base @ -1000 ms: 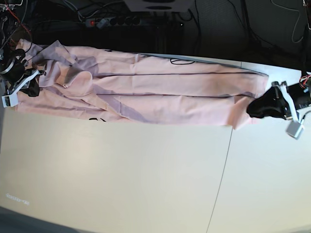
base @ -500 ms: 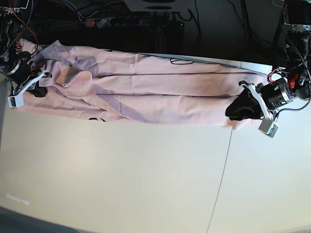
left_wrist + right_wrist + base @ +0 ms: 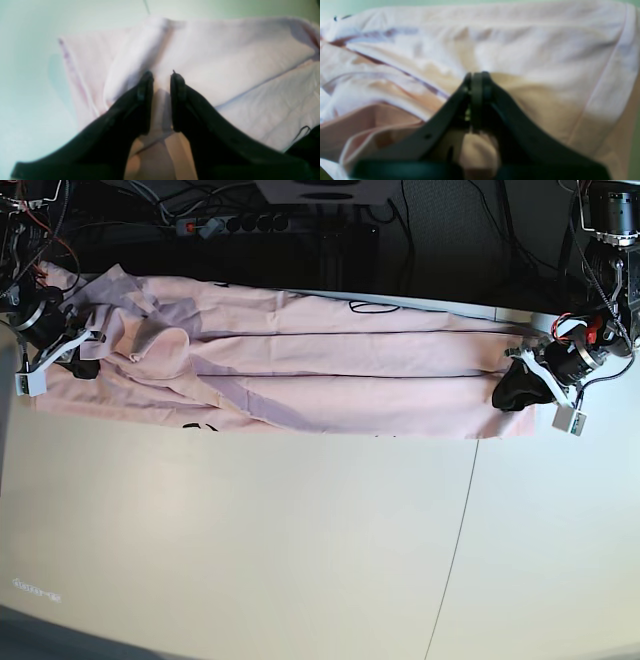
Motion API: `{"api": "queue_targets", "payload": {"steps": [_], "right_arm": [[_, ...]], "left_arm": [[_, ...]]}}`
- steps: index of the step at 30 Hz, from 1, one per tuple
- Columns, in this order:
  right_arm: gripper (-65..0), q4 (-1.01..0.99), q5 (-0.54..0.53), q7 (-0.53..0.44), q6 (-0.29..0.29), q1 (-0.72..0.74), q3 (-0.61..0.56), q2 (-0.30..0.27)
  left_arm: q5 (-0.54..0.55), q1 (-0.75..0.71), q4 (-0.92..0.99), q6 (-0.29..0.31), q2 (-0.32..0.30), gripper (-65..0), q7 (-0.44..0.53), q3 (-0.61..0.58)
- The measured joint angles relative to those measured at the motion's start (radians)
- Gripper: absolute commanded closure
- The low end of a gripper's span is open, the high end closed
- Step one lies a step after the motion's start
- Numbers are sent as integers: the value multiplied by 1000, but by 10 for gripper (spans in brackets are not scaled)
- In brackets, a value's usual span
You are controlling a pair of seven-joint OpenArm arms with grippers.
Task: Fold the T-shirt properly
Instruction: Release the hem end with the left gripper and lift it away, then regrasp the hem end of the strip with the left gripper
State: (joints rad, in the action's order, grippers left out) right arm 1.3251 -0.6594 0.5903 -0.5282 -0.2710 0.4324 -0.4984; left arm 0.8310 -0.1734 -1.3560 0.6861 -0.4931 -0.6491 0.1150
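T-shirt [image 3: 320, 375] lay as a long strip along table's [image 3: 300, 540] far edge. Left gripper's fingers stood apart over cloth at one end; right gripper [image 3: 477, 75] was shut at the other. Judged mid-fold; next: open left gripper wider.

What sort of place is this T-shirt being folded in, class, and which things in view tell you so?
Probably a robotics lab or workshop, not a home. The pink T-shirt lies on a plain pale table, a power strip and loose cables run behind it, and exposed wiring shows on the robot arm.
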Motion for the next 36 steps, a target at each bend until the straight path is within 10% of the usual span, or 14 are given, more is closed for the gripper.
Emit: {"api": "queue_targets", "payload": {"steps": [19, 24, 36], "right_arm": [[0, -227, 43, -18, -28, 197, 5, -2], [0, -227, 45, -18, -28, 196, 5, -2], [0, -229, 47, -18, -29, 199, 5, -2]], "left_arm": [[-105, 246, 252, 23, 56, -155, 87, -82], [9, 240, 220, 25, 9, -350, 0, -68], [211, 232, 122, 18, -86, -396, -253, 80]]}}
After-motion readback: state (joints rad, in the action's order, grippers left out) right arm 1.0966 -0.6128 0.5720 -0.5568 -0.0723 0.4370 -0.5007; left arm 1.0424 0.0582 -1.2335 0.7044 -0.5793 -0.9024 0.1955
